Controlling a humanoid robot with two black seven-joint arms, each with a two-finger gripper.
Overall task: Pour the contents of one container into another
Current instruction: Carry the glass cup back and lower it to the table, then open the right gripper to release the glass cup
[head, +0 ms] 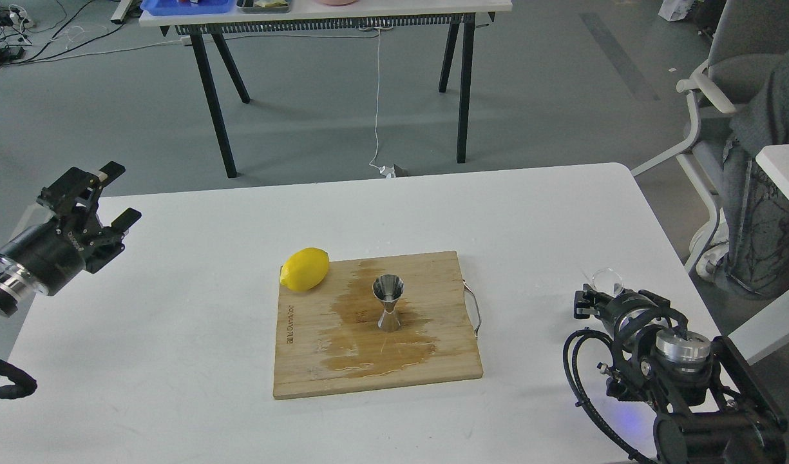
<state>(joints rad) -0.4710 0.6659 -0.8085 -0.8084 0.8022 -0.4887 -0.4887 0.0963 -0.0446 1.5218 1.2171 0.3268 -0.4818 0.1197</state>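
The steel jigger (388,302) stands upright in the middle of the wooden cutting board (304,367), which is wet with a wide spill stain. Low over the table's right side, my right gripper (603,293) points away from me, and the clear glass cup (606,281) shows at its tip, apparently held between the fingers. That cup sits well right of the board and jigger. My left gripper (121,193) hovers open and holds nothing over the table's far left edge.
A yellow lemon (304,269) lies on the board's back left corner. The board has a metal handle (474,306) on its right side. A second table (330,13) stands behind, with a chair (722,77) at the right.
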